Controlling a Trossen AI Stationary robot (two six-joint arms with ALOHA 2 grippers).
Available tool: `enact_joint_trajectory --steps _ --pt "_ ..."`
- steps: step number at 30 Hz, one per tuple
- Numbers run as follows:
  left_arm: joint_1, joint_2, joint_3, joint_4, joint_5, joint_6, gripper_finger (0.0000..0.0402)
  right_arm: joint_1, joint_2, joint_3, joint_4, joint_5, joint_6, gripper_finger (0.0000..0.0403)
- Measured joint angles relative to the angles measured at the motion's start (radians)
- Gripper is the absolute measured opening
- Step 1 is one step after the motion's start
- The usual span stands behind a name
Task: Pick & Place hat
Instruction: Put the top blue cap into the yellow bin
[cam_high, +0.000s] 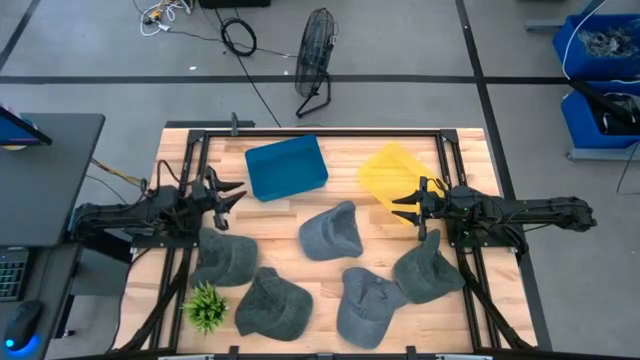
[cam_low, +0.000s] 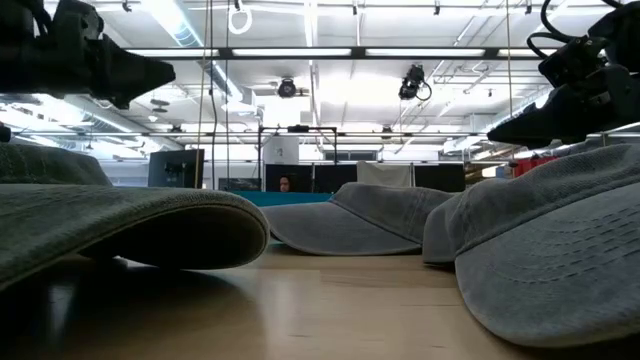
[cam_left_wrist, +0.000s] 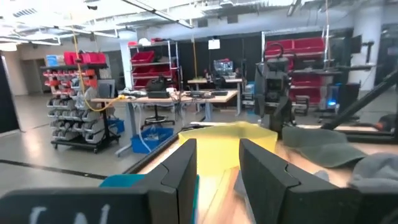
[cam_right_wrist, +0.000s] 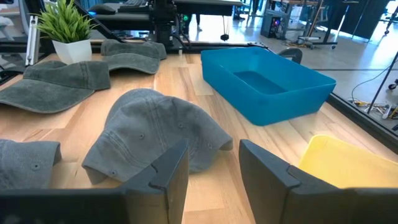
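Observation:
Several grey caps lie on the wooden table: one in the middle (cam_high: 331, 231) (cam_right_wrist: 152, 135), one by the left arm (cam_high: 224, 256), two along the near edge (cam_high: 273, 303) (cam_high: 366, 303), one under the right arm (cam_high: 428, 270). A blue bin (cam_high: 287, 166) (cam_right_wrist: 267, 84) and a yellow bin (cam_high: 396, 174) (cam_left_wrist: 230, 138) stand at the far side. My left gripper (cam_high: 232, 193) (cam_left_wrist: 217, 168) hovers open beside the blue bin. My right gripper (cam_high: 404, 206) (cam_right_wrist: 213, 165) hovers open beside the yellow bin, facing the middle cap.
A small potted plant (cam_high: 206, 306) (cam_right_wrist: 65, 30) stands at the near left corner. A black frame (cam_high: 320, 133) borders the table. Bare wood (cam_high: 290, 215) lies between the bins and the caps. Beyond the table are a floor fan (cam_high: 314, 60) and blue crates (cam_high: 602, 45).

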Motion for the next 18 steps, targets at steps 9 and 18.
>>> enact_joint_trajectory --steps 9,18 --pt "0.054 0.126 0.183 -0.063 0.002 0.13 0.0124 0.0 0.0 0.0 0.0 0.0 0.0 0.0146" --pt "0.13 0.522 0.46 -0.146 0.004 0.271 0.0124 0.0 0.0 0.0 0.0 0.0 0.0 0.0146"
